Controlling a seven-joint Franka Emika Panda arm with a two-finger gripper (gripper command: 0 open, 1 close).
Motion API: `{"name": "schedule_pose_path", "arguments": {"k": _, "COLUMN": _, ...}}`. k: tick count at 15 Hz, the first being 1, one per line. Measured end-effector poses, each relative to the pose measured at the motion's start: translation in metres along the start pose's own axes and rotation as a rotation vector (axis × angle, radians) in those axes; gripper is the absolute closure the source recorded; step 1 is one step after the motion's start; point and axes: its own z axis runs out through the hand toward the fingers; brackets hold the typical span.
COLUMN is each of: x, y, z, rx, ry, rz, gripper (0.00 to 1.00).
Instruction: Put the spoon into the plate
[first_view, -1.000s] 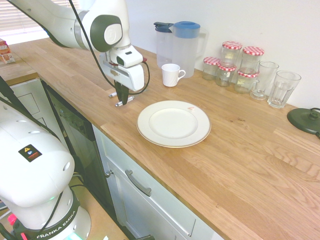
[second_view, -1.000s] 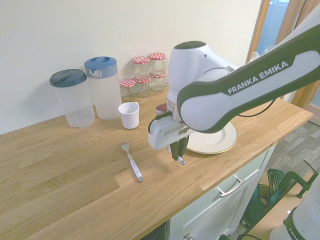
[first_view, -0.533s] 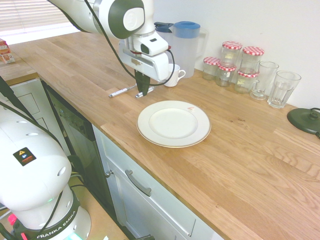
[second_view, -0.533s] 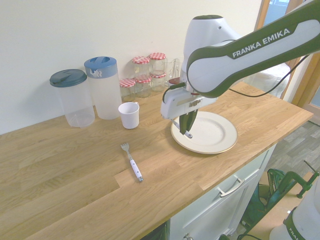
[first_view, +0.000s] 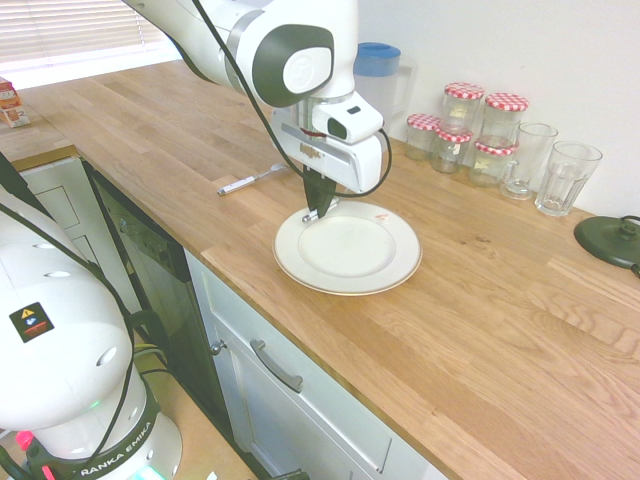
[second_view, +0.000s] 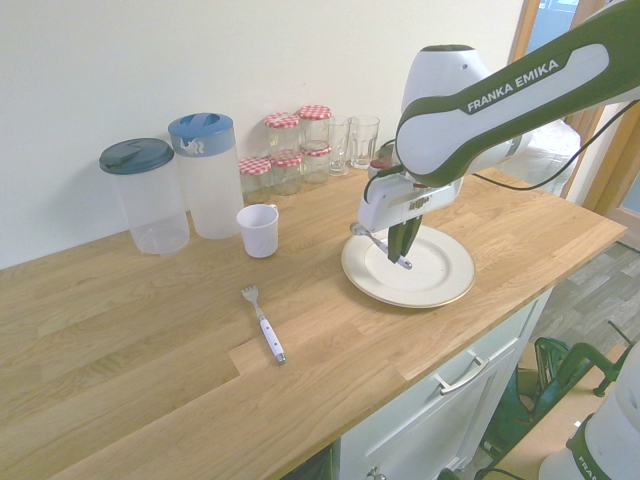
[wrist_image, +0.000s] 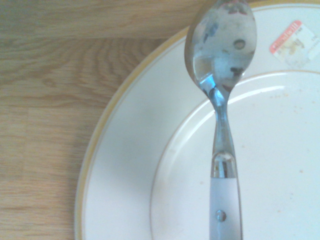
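Observation:
My gripper (first_view: 318, 203) is shut on the spoon (first_view: 312, 214), a shiny utensil with an oval bowl and a white handle. It hangs just above the far-left part of the plate (first_view: 396, 262), a large round cream plate with a gold edge and a small reddish mark. In the second exterior view the spoon (second_view: 372, 238) slants from the gripper (second_view: 403, 246) out toward the rim of the plate (second_view: 440, 285). The wrist view shows the spoon's bowl (wrist_image: 220, 47) over the plate's broad rim (wrist_image: 125, 165).
A white-handled fork (second_view: 263, 322) lies on the wooden counter left of the plate. Behind stand a white mug (second_view: 260, 230), two clear pitchers (second_view: 205, 175), red-lidded jars (first_view: 470, 125) and glasses (first_view: 565, 175). A dark round object (first_view: 610, 240) sits at the far right.
The arm has carried the spoon from above the bare counter beside the fork across to above the plate. The fork and plate have not moved.

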Motion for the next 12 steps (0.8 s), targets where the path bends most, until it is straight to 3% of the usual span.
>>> {"name": "schedule_pose_path", "arguments": {"k": 5, "x": 0.025, "y": 0.015, "z": 0.018, "rx": 0.006, "ry": -0.002, "rz": 0.01, "gripper": 1.0}}
{"name": "schedule_pose_path", "arguments": {"k": 6, "x": 0.03, "y": 0.018, "z": 0.024, "rx": 0.005, "ry": -0.004, "rz": 0.017, "gripper": 0.0}}
{"name": "schedule_pose_path", "arguments": {"k": 12, "x": 0.043, "y": 0.02, "z": 0.037, "rx": -0.001, "ry": -0.013, "rz": 0.03, "gripper": 0.0}}
